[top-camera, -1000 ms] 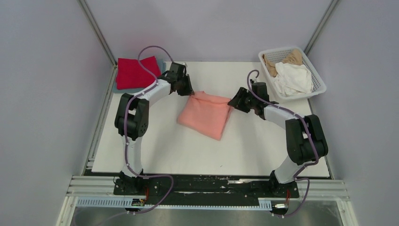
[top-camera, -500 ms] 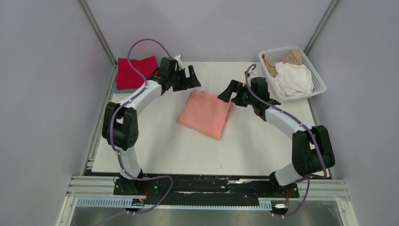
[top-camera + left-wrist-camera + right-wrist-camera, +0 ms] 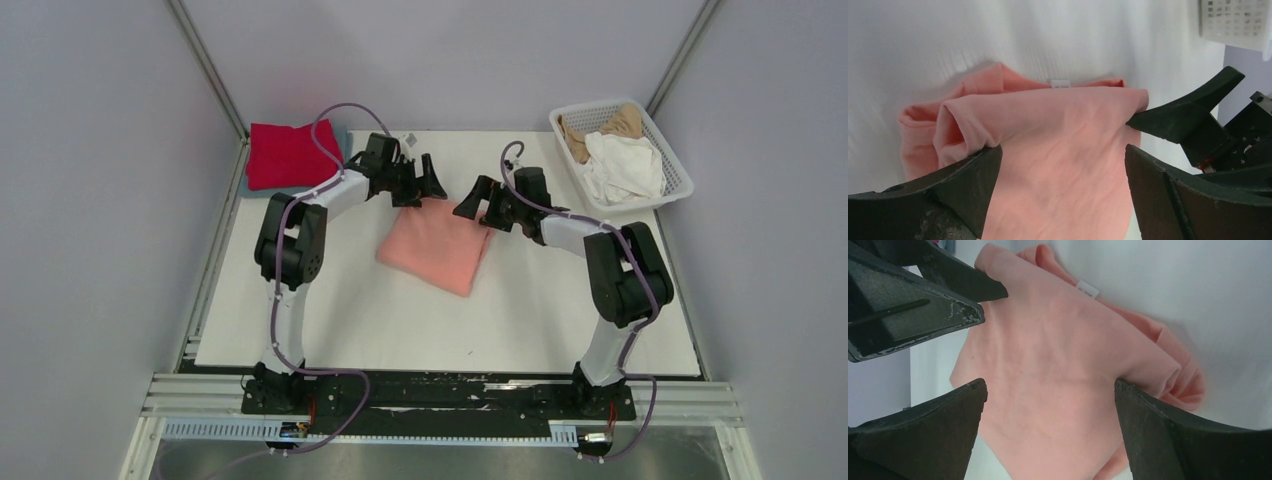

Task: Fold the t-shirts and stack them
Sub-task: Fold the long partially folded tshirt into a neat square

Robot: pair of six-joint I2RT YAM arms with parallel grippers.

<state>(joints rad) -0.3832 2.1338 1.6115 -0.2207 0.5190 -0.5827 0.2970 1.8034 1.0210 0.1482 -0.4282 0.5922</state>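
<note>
A folded salmon-pink t-shirt (image 3: 436,246) lies flat in the middle of the white table. My left gripper (image 3: 424,181) hovers open over its far left corner, nothing between the fingers. Facing it, my right gripper (image 3: 476,200) stands open over the far right corner. In the left wrist view the pink t-shirt (image 3: 1063,125) fills the gap of the left gripper (image 3: 1063,150), untouched. The right wrist view shows the same t-shirt (image 3: 1058,340) under the open right gripper (image 3: 1050,385). A folded bright red t-shirt (image 3: 288,153) lies at the far left.
A white lattice basket (image 3: 600,104) at the far right corner holds a crumpled white t-shirt (image 3: 622,166) and a tan one (image 3: 612,124). Grey walls and metal posts close the table on three sides. A black rail runs along the near edge.
The left gripper was nearly shut and the right one half open on the pink t-shirt's far corners a second ago. They have opened, let it go and drawn closer together over its far edge.
</note>
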